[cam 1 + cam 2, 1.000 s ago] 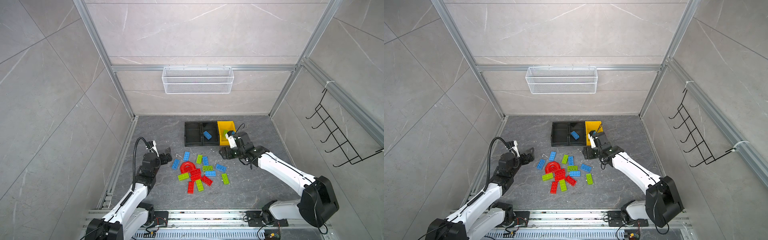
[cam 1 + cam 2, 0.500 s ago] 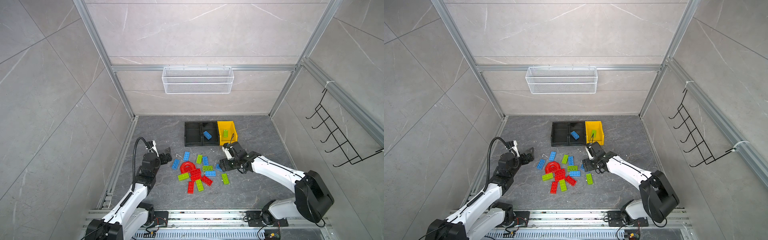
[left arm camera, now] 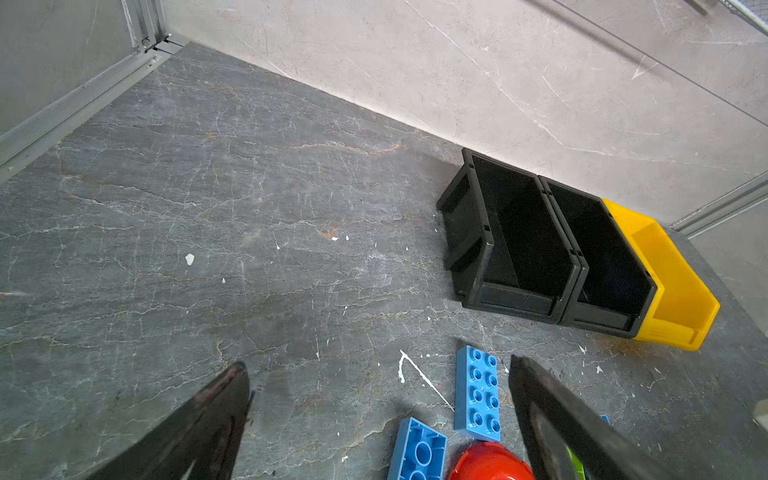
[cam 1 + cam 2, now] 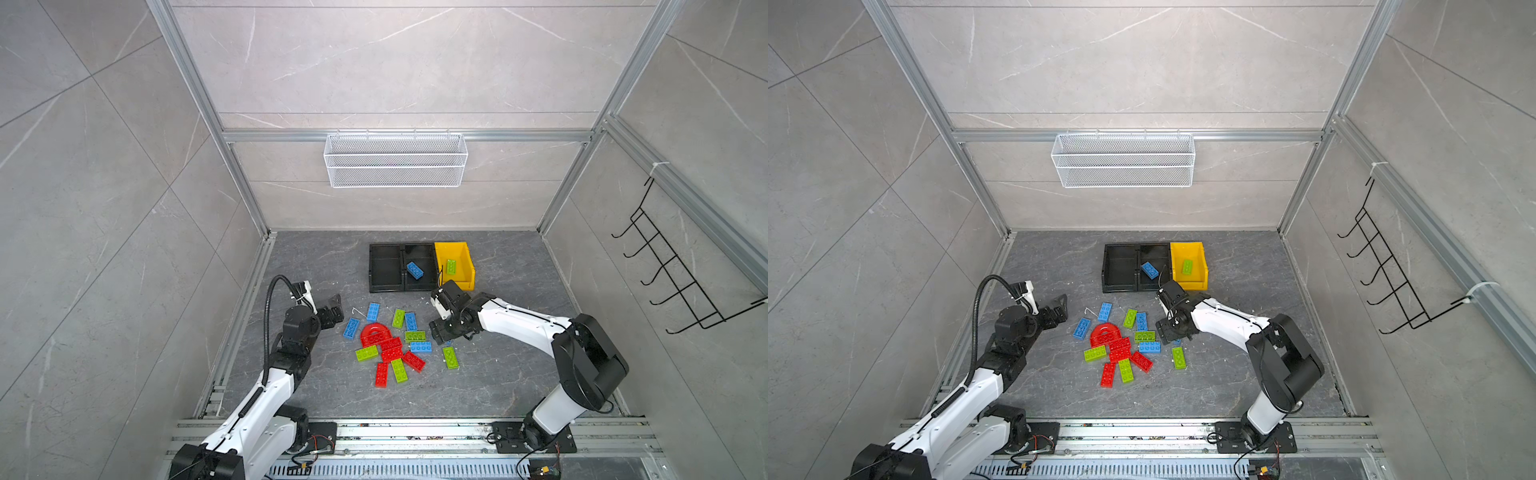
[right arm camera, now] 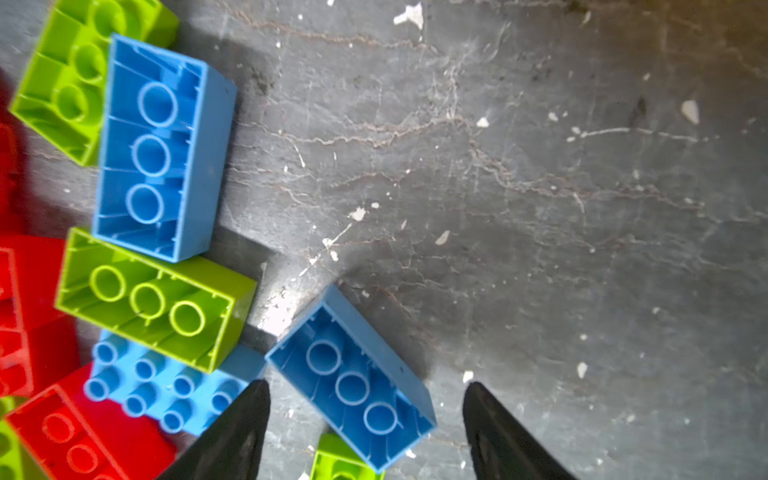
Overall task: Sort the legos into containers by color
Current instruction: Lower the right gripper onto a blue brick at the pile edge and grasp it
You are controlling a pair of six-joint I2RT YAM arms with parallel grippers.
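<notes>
- While the right gripper (image 4: 442, 334) hangs low over the right edge of the loose legos (image 4: 390, 345) in both top views, its jaws look parted. Contact is too small to judge from up there.
- Same views: the left gripper (image 4: 334, 311) is spread wide just off the pile's left side, nothing in it. The containers (image 4: 386, 286) sit in a row behind the pile, with one blue lego (image 4: 414, 270) in the middle black bin (image 4: 419, 250) and one green lego (image 4: 451, 266) in the yellow bin (image 4: 466, 253).
- Left wrist view: its fingers (image 3: 216, 411) stand far apart. A studs-up blue brick (image 3: 477, 392) lies on the floor (image 3: 208, 208) between them, close to one finger, not pinched.
- Right wrist view: jaws open on either side of an upside-down blue brick (image 5: 349, 374) lying on the floor, not clamped. There's a clear gap on one side. The other fingertip sits just beside the brick's edge, can't tell if it touches.
</notes>
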